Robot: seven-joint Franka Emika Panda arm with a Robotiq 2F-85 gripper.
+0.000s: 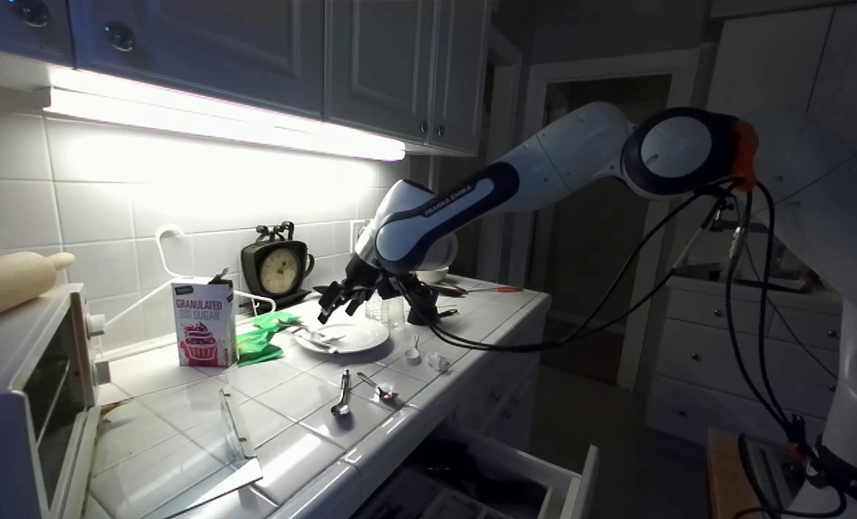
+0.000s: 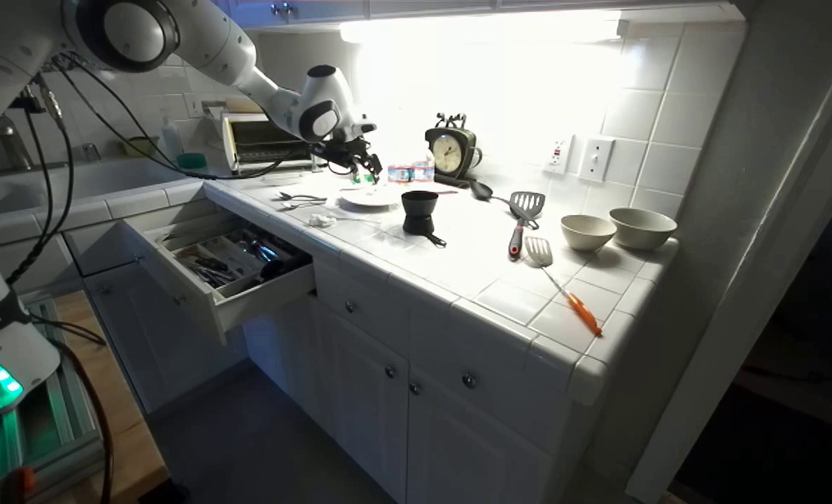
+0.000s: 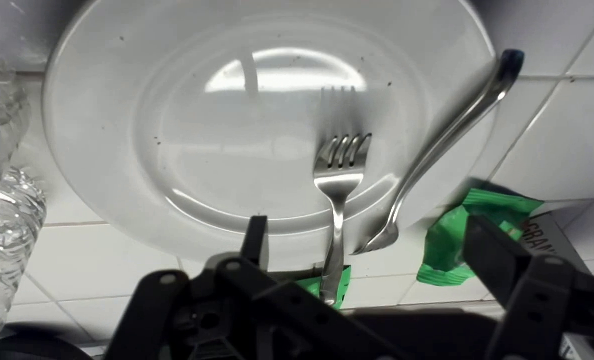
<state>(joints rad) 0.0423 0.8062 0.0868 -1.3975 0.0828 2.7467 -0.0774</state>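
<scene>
My gripper (image 3: 369, 232) is open and empty above the edge of a white plate (image 3: 102, 135), with its fingers well apart. It also shows over the plate in both exterior views (image 1: 337, 314) (image 2: 367, 169). A silver fork (image 3: 337, 195) lies with its tines over the plate and its handle across the rim, between the fingers in the wrist view. A second fork (image 3: 441, 137) lies along the plate's edge, its tines off the rim. A green packet (image 3: 449, 245) appears behind one fingertip. Another green piece (image 3: 344, 285) is partly hidden beneath the first fork's handle.
A sugar box (image 1: 203, 324), a clock (image 1: 277, 268) and a white hanger (image 1: 161, 252) stand near the wall. Clear ribbed plastic (image 3: 7, 235) is beside the plate. A black double cup (image 2: 419, 210), bowls (image 2: 587, 232) and an orange-handled turner (image 2: 582, 313) share the counter. A drawer (image 2: 265, 304) stands open.
</scene>
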